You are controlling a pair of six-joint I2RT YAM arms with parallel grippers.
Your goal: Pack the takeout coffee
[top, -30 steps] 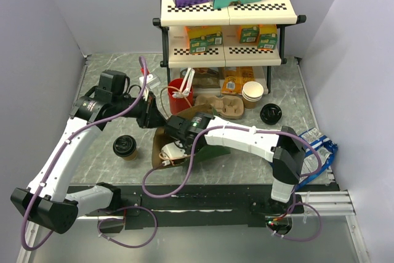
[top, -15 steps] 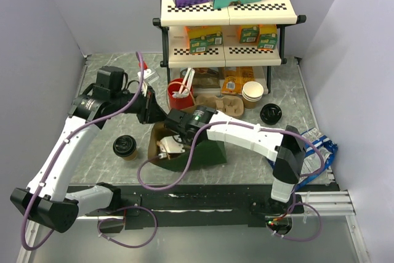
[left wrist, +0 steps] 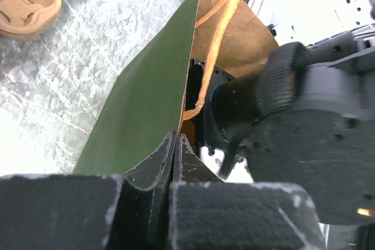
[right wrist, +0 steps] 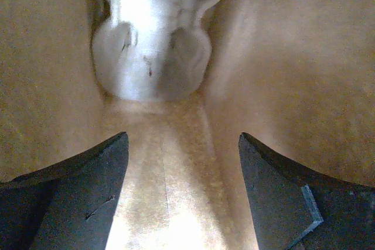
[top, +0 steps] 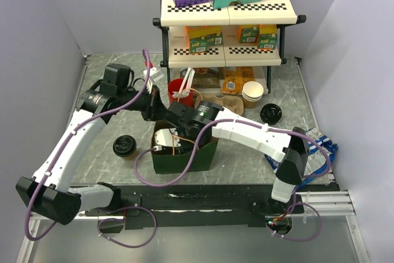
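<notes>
the green paper bag with brown lining is being propped open: its rim is pinched between the left gripper jaws, while the right gripper is spread wide inside. the small brown paper cup with black lid is found outside, just beside the bag; a gripper must be freed to grasp it.

I see glossy white shells on the long links of my left arm and my right arm, with black joint housings behind each gripper and black base blocks at the far end from the fingers. A purple cable runs back from each gripper along its arm in loose loops.

The left gripper has matte black fingers scuffed with pale scratches. The right gripper has two black wedge-shaped fingers, faintly scored, and a small green mark on the round black wrist behind them.
</notes>
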